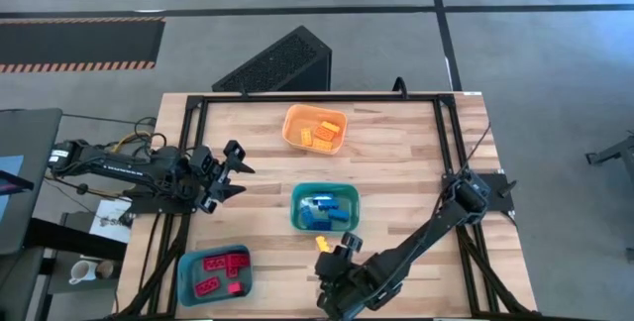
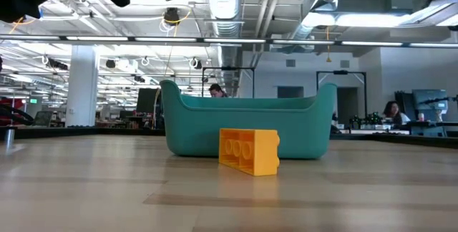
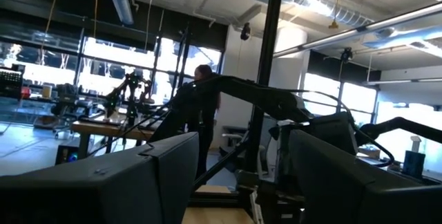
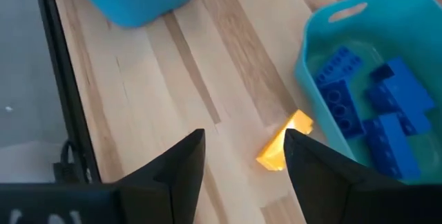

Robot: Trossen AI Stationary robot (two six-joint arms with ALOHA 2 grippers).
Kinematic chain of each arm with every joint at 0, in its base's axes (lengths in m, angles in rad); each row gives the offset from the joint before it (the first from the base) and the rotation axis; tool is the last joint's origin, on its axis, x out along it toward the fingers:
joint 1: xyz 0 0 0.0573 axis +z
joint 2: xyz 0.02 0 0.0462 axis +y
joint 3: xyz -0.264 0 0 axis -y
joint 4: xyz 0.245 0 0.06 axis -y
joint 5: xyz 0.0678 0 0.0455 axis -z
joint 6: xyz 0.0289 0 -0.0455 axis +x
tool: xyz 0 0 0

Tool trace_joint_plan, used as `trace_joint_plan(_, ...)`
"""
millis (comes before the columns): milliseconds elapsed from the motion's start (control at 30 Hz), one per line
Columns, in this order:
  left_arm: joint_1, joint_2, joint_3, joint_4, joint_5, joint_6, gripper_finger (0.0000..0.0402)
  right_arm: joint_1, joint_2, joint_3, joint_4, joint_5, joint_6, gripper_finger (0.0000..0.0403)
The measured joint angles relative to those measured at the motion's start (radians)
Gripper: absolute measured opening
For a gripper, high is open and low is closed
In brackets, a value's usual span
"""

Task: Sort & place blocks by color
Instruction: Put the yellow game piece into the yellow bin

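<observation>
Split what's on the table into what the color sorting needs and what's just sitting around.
Part of the job:
- loose yellow block
- orange bin with yellow blocks
- teal bin with blue blocks
- blue bin with red blocks
- right gripper, open

Just about:
- left gripper, waiting
- black perforated box

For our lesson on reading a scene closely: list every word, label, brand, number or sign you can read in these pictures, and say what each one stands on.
None can be read.
yellow block: studs only, no lettering legible.
teal bin: no label shows.
blue blocks, red blocks, orange bin: no print visible.
Room behind the table, low view: a small green sign at the far left, too small to read.
</observation>
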Motion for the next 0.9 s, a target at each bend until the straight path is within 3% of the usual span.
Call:
trace_joint_plan(167, -0.009, 0.0, 0.0, -0.059, 0.021, 0.041, 0.0215, 0.001, -0.009, 0.0, -0.014, -0.001, -0.005, 0.0193)
trace_joint_plan(433, -0.11, 0.049, 0.11, -0.366, -0.061, 0.189, 0.0215, 0.026, -0.106, 0.0, 0.024, 0.054, -0.099, 0.0149)
trace_joint_plan(667, -0.212, 0.241, 0.22, -0.367, -0.15, 0.303, 0.0215, 0.067, -0.163, 0.0, 0.034, 0.111, -0.122, 0.0125)
trace_joint_plan(900, -0.259, 0.459, 0.354, -0.407, -0.155, 0.379, 0.0215, 0.089, -0.169, -0.007, 0.053, 0.105, -0.129, 0.012)
